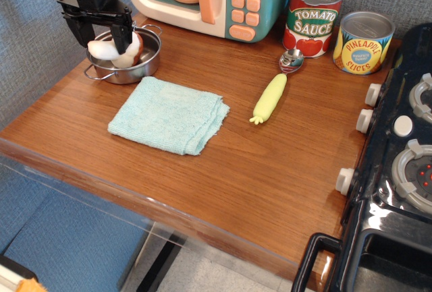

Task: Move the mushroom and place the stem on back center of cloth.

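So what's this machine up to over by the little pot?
A black robot gripper has its two fingers down around a toy mushroom with a white stem and reddish-brown cap, which sits in a small steel pot at the back left of the wooden counter. The folded light teal cloth just in front of the pot has nothing on it. Whether the fingers are already squeezing the mushroom is hard to tell.
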`<state>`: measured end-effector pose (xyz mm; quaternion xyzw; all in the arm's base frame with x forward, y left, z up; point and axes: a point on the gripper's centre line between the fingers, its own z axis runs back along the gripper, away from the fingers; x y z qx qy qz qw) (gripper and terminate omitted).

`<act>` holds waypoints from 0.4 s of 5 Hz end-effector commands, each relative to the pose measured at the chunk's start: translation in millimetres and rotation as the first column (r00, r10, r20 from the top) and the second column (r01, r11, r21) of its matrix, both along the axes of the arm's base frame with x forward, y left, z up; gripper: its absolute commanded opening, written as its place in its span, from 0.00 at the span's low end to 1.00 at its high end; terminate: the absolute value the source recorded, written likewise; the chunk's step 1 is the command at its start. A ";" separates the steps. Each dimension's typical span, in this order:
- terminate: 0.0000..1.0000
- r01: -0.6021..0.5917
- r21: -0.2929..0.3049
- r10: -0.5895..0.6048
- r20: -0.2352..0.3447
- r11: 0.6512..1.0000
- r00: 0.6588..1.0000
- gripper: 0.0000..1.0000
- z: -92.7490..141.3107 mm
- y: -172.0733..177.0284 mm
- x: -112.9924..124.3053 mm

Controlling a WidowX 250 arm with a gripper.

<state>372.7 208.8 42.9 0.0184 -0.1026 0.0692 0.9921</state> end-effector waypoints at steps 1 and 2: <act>0.00 0.004 0.003 -0.004 -0.005 1.000 1.000 0.00 6.2 -12.4 -2.0; 0.00 -0.002 0.018 0.002 -0.008 1.000 1.000 0.00 7.1 -14.0 -2.1</act>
